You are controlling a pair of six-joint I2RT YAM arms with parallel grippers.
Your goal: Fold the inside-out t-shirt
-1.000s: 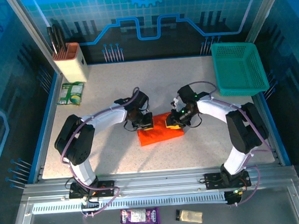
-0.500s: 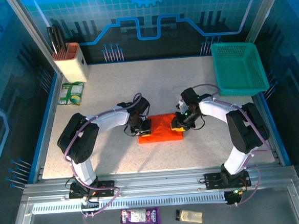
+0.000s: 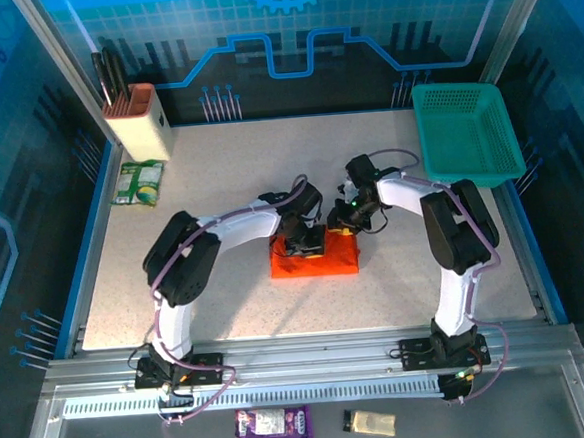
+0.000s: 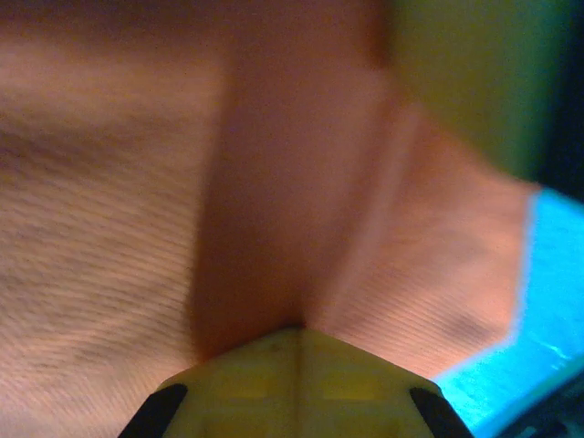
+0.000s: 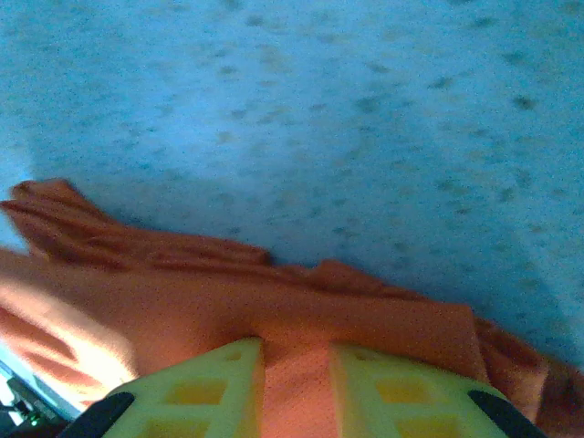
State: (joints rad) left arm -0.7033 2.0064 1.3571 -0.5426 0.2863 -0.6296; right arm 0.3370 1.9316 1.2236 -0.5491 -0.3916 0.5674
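The inside-out t-shirt (image 3: 315, 262) lies as a small bright orange bundle in the middle of the table. My left gripper (image 3: 309, 243) sits on its middle. In the left wrist view the left gripper (image 4: 297, 333) is shut, with a ridge of the orange cloth (image 4: 109, 182) running out from its tips. My right gripper (image 3: 344, 223) is at the bundle's far right corner. In the right wrist view the right gripper (image 5: 297, 351) is partly open, with shirt (image 5: 182, 301) cloth between its fingers, just above the speckled tabletop. The two grippers are close together.
A teal-green mesh basket (image 3: 464, 132) stands at the back right. A knife block (image 3: 137, 120) stands at the back left, with a green packet (image 3: 137, 182) in front of it. Blue rails edge the table. A packet and a small bottle (image 3: 273, 426) lie below the front rail.
My left gripper has moved right along the shirt, from its left edge to its middle, with cloth in it. The right gripper has shifted slightly back. The bundle keeps about the same shape.
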